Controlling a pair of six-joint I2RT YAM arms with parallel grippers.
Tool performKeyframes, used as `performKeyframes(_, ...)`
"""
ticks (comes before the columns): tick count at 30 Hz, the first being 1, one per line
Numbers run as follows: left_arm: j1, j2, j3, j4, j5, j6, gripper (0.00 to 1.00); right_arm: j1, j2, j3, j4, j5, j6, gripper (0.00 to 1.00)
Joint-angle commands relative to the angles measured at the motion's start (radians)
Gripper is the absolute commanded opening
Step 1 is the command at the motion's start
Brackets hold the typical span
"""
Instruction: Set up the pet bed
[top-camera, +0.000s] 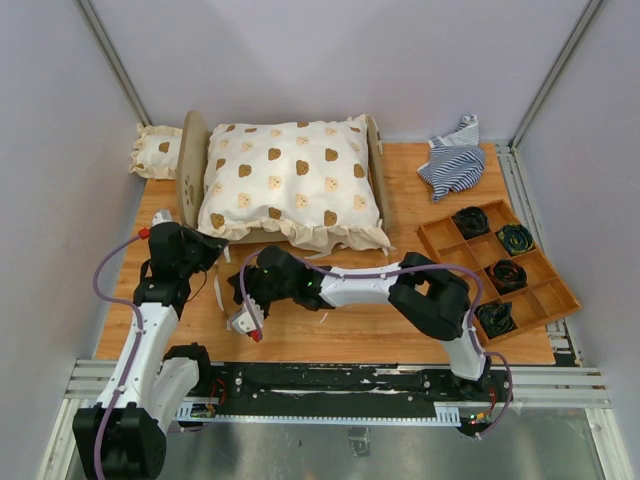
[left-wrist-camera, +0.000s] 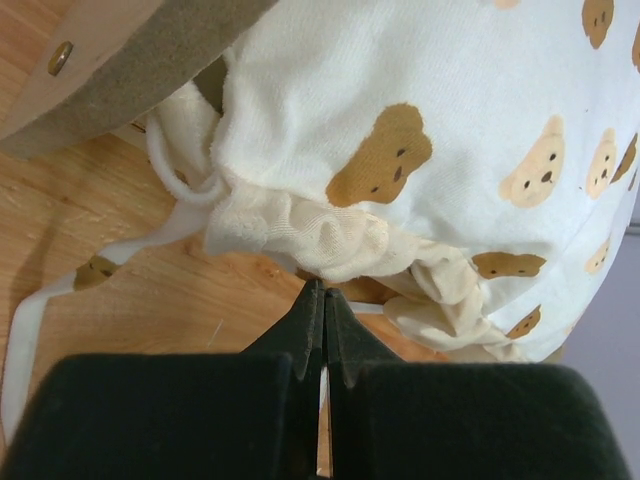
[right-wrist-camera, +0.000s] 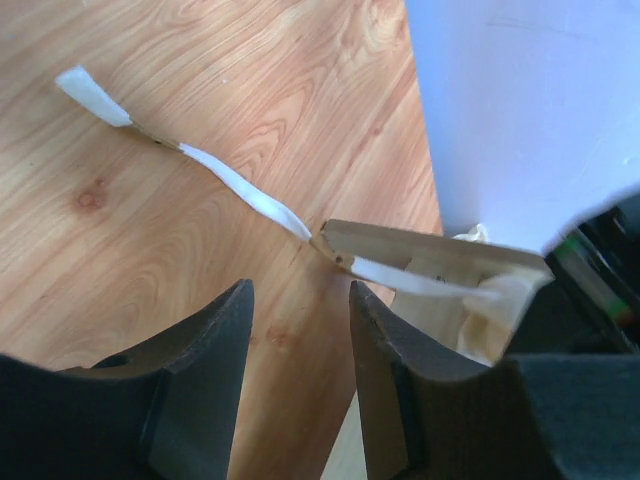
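Observation:
The pet bed (top-camera: 190, 165) stands at the back left of the table, its rounded wooden end boards upright. A large cream bear-print cushion (top-camera: 290, 180) covers it and hides most of its base. My left gripper (top-camera: 213, 252) is at the bed's front left corner. In the left wrist view it (left-wrist-camera: 322, 292) is shut, its tips touching the cushion's frill (left-wrist-camera: 300, 235) below the end board (left-wrist-camera: 120, 60). My right gripper (top-camera: 245, 288) is in front of the bed. It (right-wrist-camera: 300, 300) is open and empty over the table, near a white tie ribbon (right-wrist-camera: 235, 185) and a wooden frame corner (right-wrist-camera: 430, 258).
A small bear-print pillow (top-camera: 155, 150) lies left of the bed. A striped cloth (top-camera: 452, 160) lies at the back right. A compartmented wooden tray (top-camera: 545, 300) with dark rolled items sits at the right edge. Loose white ties (top-camera: 218, 290) trail on the table.

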Motion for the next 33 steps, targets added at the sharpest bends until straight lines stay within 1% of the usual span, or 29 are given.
performKeyframes(1, 0.009, 0.006, 0.049, 0.0, 0.037, 0.036, 0.0, 0.059, 0.111, 0.065, -0.061, 0.189, -0.414, 0.45)
performKeyframes(3, 0.01, 0.004, 0.052, -0.011, 0.033, 0.046, 0.0, 0.07, 0.149, 0.108, -0.086, 0.212, -0.487, 0.46)
performKeyframes(5, 0.011, 0.0, 0.054, -0.018, 0.032, 0.054, 0.0, 0.078, 0.187, 0.163, -0.145, 0.234, -0.551, 0.47)
performKeyframes(8, 0.012, -0.004, 0.073, -0.03, 0.025, 0.082, 0.0, 0.086, 0.209, 0.193, -0.195, 0.254, -0.655, 0.47)
performKeyframes(10, 0.013, 0.0, 0.094, -0.044, 0.008, 0.116, 0.0, 0.094, 0.219, 0.189, -0.205, 0.274, -0.727, 0.47)
performKeyframes(12, 0.013, 0.007, 0.113, -0.062, -0.007, 0.141, 0.0, 0.101, 0.214, 0.15, -0.188, 0.248, -0.788, 0.47)
performKeyframes(16, 0.013, 0.008, 0.126, -0.061, -0.016, 0.174, 0.0, 0.131, 0.237, 0.147, -0.241, 0.232, -0.885, 0.46)
performKeyframes(23, 0.013, 0.027, 0.129, -0.042, 0.013, 0.194, 0.0, 0.159, 0.281, 0.215, -0.343, 0.233, -0.959, 0.42)
performKeyframes(29, 0.013, 0.026, 0.131, -0.031, 0.019, 0.213, 0.0, 0.189, 0.333, 0.309, -0.457, 0.294, -0.998, 0.41)
performKeyframes(32, 0.013, 0.031, 0.126, -0.022, 0.026, 0.219, 0.0, 0.203, 0.365, 0.349, -0.5, 0.323, -1.013, 0.39)
performKeyframes(33, 0.013, 0.034, 0.128, -0.021, 0.028, 0.223, 0.0, 0.207, 0.374, 0.357, -0.509, 0.332, -1.017, 0.34)
